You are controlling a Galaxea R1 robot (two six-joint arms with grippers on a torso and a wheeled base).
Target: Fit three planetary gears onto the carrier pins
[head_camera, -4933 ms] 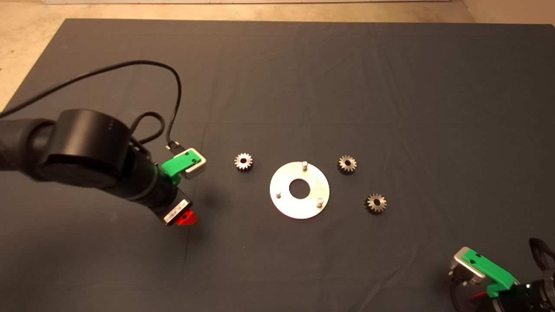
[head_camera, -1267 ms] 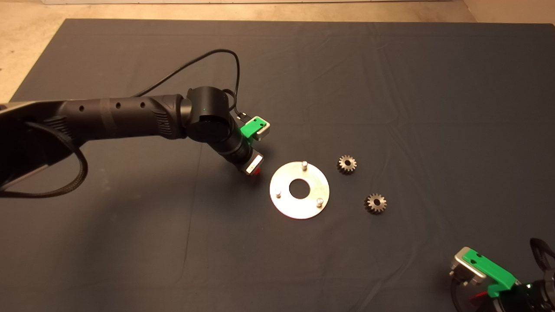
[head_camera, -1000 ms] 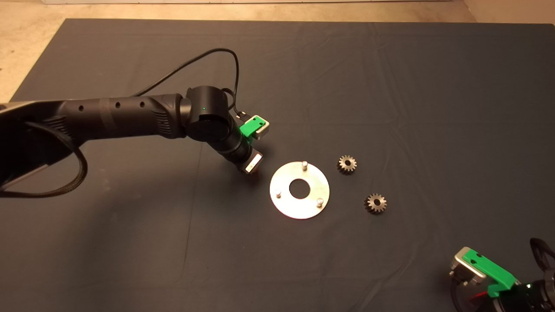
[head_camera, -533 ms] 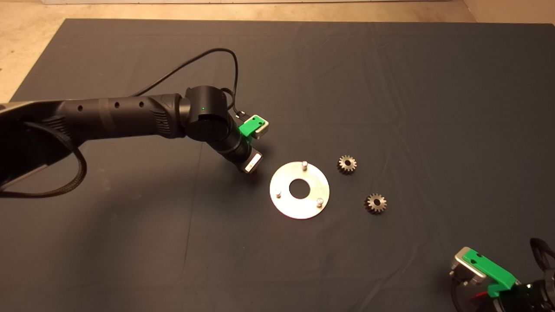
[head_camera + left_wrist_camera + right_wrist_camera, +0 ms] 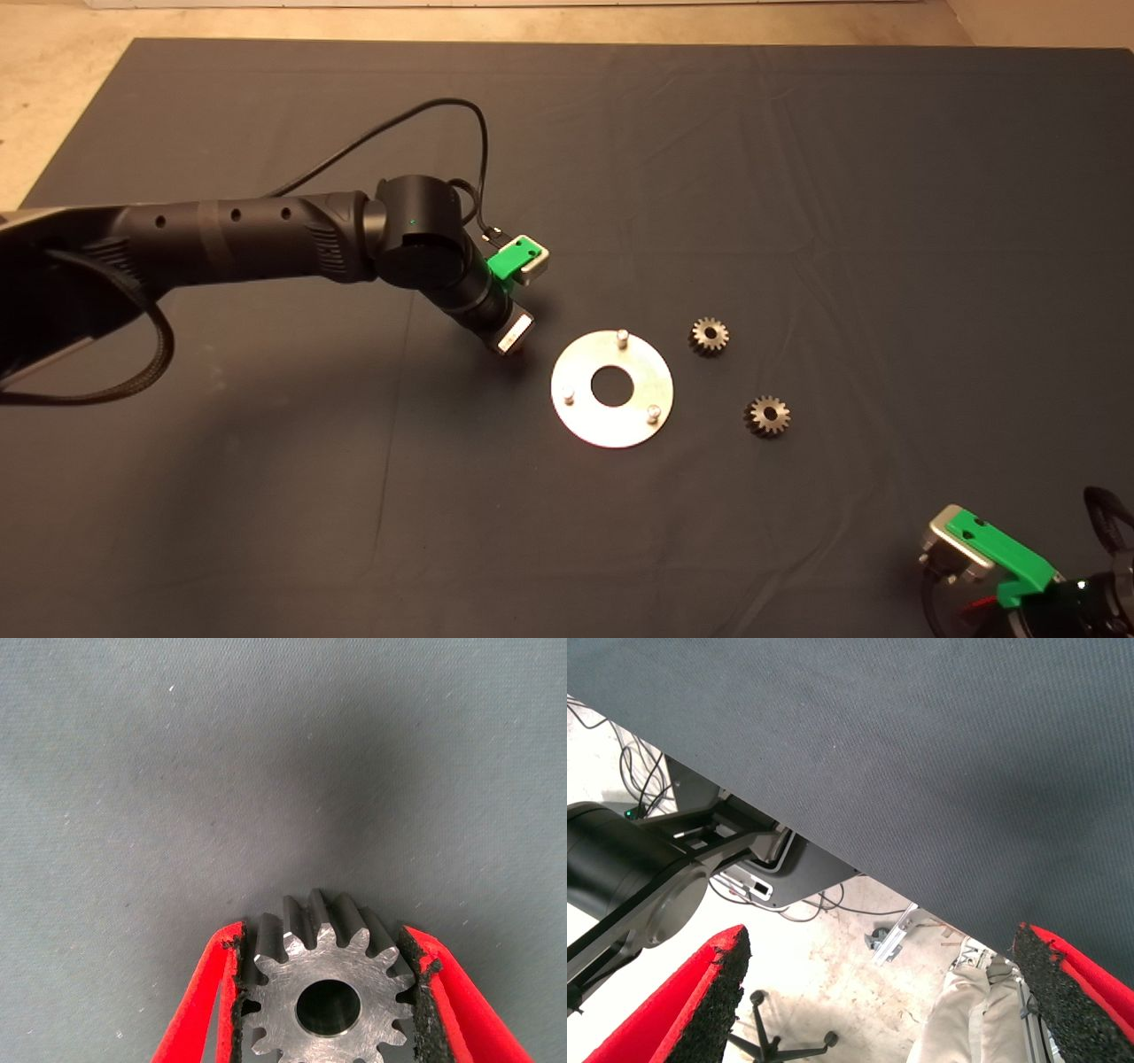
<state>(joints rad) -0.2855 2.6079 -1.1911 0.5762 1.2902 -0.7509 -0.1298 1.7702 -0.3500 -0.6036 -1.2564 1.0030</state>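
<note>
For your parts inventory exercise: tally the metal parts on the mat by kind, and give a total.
Gears: 3, two loose, one between the left end effector pads
Carrier disc: 1
Pins: 3
Total: 7

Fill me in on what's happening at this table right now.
The left gripper has its jaws closed on one planetary gear, just left of the silver disc. All three carrier pins are bare. Two more gears lie on the mat to the disc's right. The right gripper waits open at the lower right edge; a person's legs show beyond the mat.
</note>
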